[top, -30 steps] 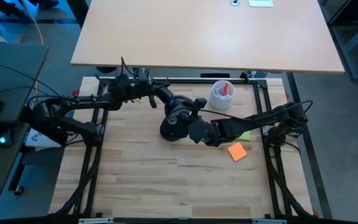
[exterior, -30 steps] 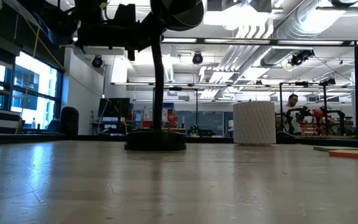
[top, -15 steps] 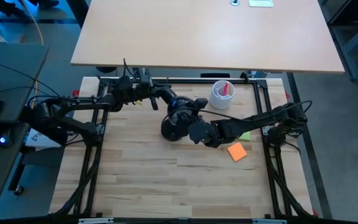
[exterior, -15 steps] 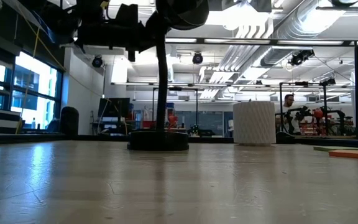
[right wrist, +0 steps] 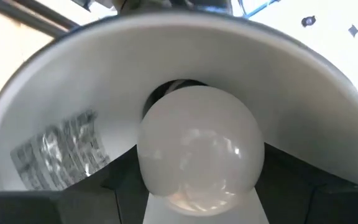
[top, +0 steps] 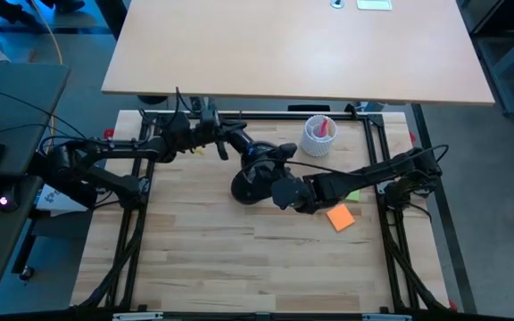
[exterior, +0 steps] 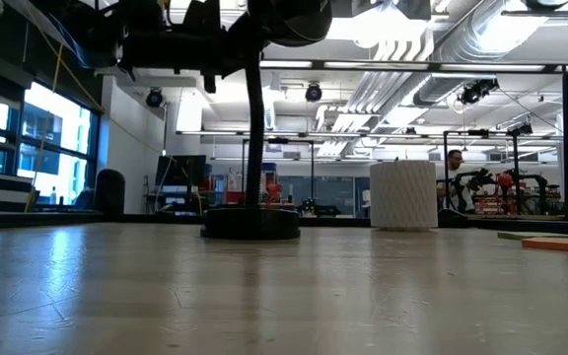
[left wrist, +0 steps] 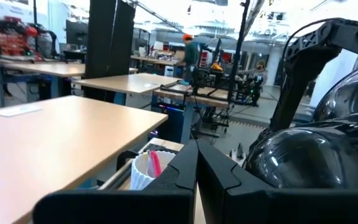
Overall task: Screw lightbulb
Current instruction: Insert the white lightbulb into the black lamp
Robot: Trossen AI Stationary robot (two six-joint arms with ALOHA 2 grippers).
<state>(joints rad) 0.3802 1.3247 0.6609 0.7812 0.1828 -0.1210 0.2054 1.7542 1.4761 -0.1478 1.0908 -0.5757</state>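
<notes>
The black desk lamp stands on its round base (top: 246,189) mid-table; the base also shows in the low view (exterior: 250,223). Its stem (exterior: 253,128) rises to the head (top: 264,159). The white lightbulb (right wrist: 201,149) sits inside the lamp's white-lined shade (right wrist: 61,106), its narrow end hidden in the socket opening. My right gripper (top: 286,189) is in the shade's open side, shut on the bulb. My left gripper (top: 223,141) reaches in from the table's left and is shut beside the glossy head (left wrist: 316,162). My left gripper (left wrist: 196,168) is shut on nothing beside the lamp's head, coming in about level from the table's left. The lamp stands upright on its base. My right gripper (right wrist: 197,186) pinches the bulb's rounded glass between its two fingers (right wrist: 114,186), one on each side. The fingers point nearly level into the shade's opening. The bulb is lifted clear of the table, inside the shade.
A white ribbed cup (top: 318,135) with a red item stands at the back right; it also shows in the low view (exterior: 402,194). An orange pad (top: 339,217) and a green one (top: 352,193) lie right of the lamp. A metal frame borders the table.
The lamp's stem and base have shifted slightly toward the table's right, and my left gripper has moved slightly toward the table's front. My right gripper has stayed in the shade's open side on the bulb.
</notes>
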